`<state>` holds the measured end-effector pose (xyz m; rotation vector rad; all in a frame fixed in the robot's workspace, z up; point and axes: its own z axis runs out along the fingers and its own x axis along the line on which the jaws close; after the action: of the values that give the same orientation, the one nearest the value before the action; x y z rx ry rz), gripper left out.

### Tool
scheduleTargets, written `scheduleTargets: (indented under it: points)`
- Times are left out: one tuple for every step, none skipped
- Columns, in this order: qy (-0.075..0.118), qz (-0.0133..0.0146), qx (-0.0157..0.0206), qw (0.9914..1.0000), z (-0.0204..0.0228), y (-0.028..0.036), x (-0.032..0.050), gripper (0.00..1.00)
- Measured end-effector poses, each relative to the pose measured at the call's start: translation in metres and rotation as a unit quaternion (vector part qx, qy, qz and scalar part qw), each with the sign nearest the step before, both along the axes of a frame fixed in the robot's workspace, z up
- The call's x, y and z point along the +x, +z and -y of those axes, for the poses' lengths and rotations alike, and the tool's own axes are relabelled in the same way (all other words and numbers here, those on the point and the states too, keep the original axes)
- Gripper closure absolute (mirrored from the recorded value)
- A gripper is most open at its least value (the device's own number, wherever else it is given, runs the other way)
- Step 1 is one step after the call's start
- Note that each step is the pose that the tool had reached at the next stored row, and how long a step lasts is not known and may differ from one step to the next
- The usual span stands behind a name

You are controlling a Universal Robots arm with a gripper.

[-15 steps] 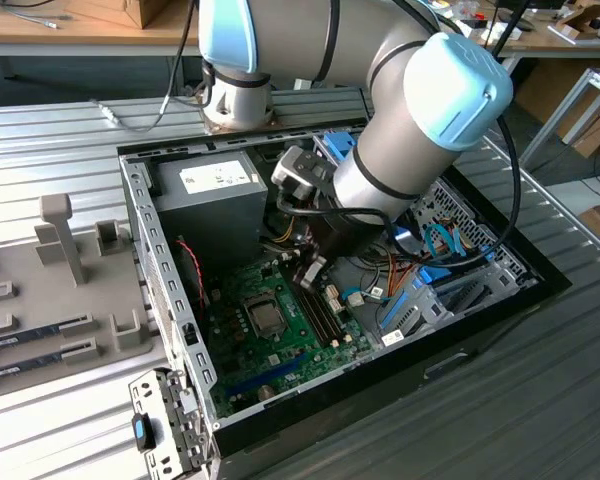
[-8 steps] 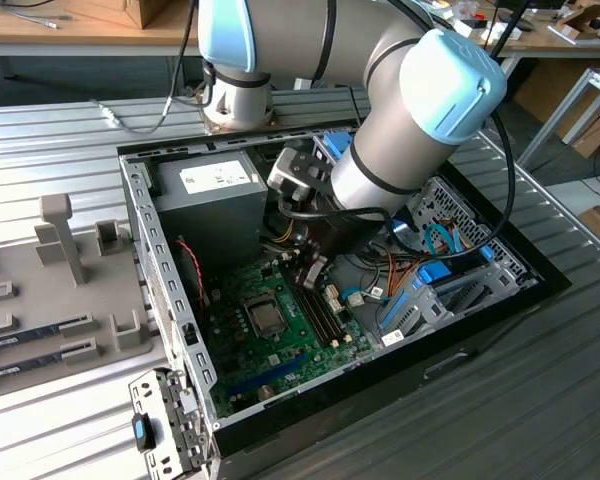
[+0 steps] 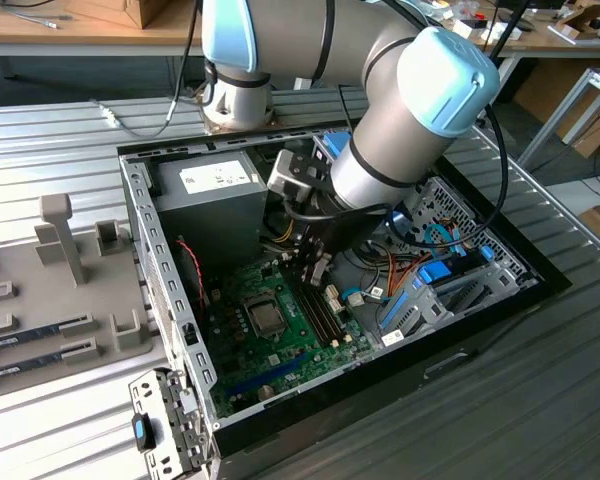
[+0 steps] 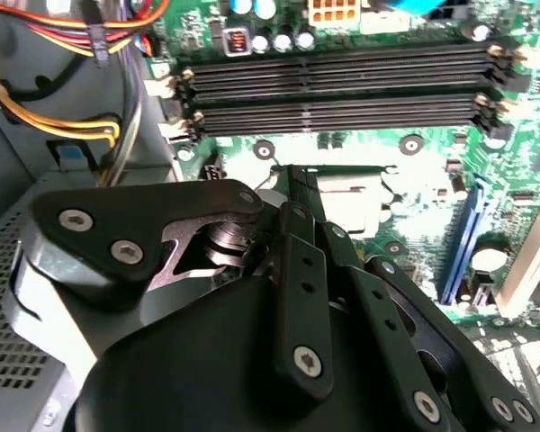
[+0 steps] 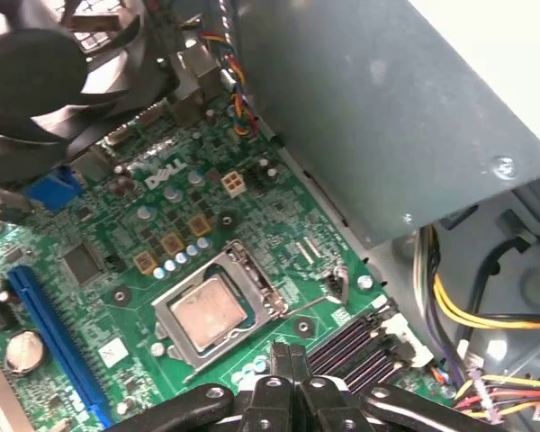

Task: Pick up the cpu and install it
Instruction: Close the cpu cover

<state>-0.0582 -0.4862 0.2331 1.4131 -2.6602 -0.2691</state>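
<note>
The cpu (image 5: 209,310) shows its silver top inside the metal frame of the socket (image 5: 252,270) on the green motherboard (image 5: 99,225); in the exterior view the cpu (image 3: 267,317) lies mid-board inside the open computer case. My gripper (image 5: 289,353) is shut with nothing between its black fingertips and hovers over the board's edge between the socket and the memory slots (image 5: 355,337). In the exterior view the gripper (image 3: 315,268) hangs a little above and beyond the socket. In the second wrist view the fingers (image 4: 297,207) cover part of the socket (image 4: 355,184).
A grey power supply (image 3: 215,205) stands close beside the gripper inside the case (image 3: 170,290). Coloured cables (image 3: 410,270) and drive bays fill the exterior view's right. A black fan (image 5: 45,72) sits beyond the socket. A grey parts tray (image 3: 60,300) lies outside at the exterior view's left.
</note>
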Motion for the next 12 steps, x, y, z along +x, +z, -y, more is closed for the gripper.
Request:
scheduleTargets:
  points:
    - [0.007, -0.0001, 0.0001, 0.99997, -0.0004, -0.0003, 0.0000, 0.89]
    - [0.013, -0.0002, 0.0002, 0.99991, -0.0005, -0.0005, 0.0000, 0.89]
    - [0.023, -0.0005, 0.0003, 0.99974, -0.0007, -0.0005, 0.0000, 0.89]
    - [0.029, -0.0007, 0.0004, 0.99957, -0.0008, -0.0005, 0.0000, 0.89]
    - [0.039, -0.0011, 0.0006, 0.99925, -0.0010, -0.0007, -0.0001, 0.89]
    - [0.045, -0.0013, 0.0006, 0.99900, -0.0011, -0.0007, -0.0001, 0.89]
    - [0.051, -0.0015, 0.0007, 0.99871, -0.0012, -0.0008, 0.0000, 0.89]
    - [0.057, -0.0017, 0.0011, 0.99836, -0.0013, -0.0009, 0.0000, 0.89]
    - [0.065, -0.0019, 0.0017, 0.99788, -0.0013, -0.0009, -0.0001, 0.89]
    - [0.076, -0.0020, 0.0024, 0.99707, -0.0013, -0.0009, 0.0000, 0.89]
    - [0.087, -0.0021, 0.0029, 0.99621, -0.0013, -0.0009, 0.0000, 0.89]
    - [0.106, -0.0022, 0.0034, 0.99439, -0.0014, -0.0009, 0.0000, 0.89]
